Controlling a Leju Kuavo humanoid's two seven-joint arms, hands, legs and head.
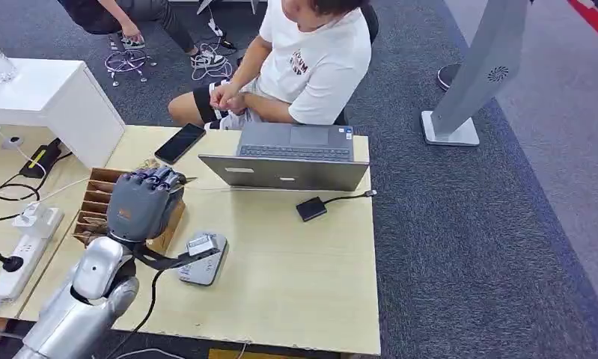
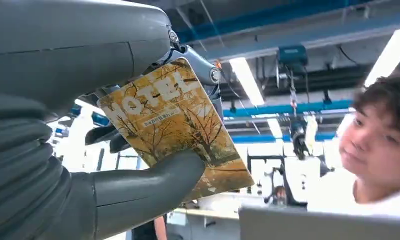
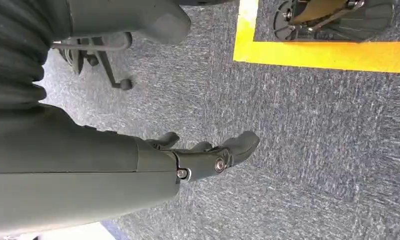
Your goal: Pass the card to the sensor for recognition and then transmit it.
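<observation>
We pinch the card (image 2: 175, 127) between left hand (image 1: 142, 203) thumb and fingers (image 2: 200, 67), seemingly face clear for the sensor (image 1: 203, 258) on the counter (image 1: 296, 277), while our right hand (image 3: 208, 155) hangs empty, loosely curled.

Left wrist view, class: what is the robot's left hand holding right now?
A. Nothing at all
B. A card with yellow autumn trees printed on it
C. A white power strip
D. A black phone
B: the left hand grips the card, with the thumb pressed on its printed face and the fingers behind it.
</observation>
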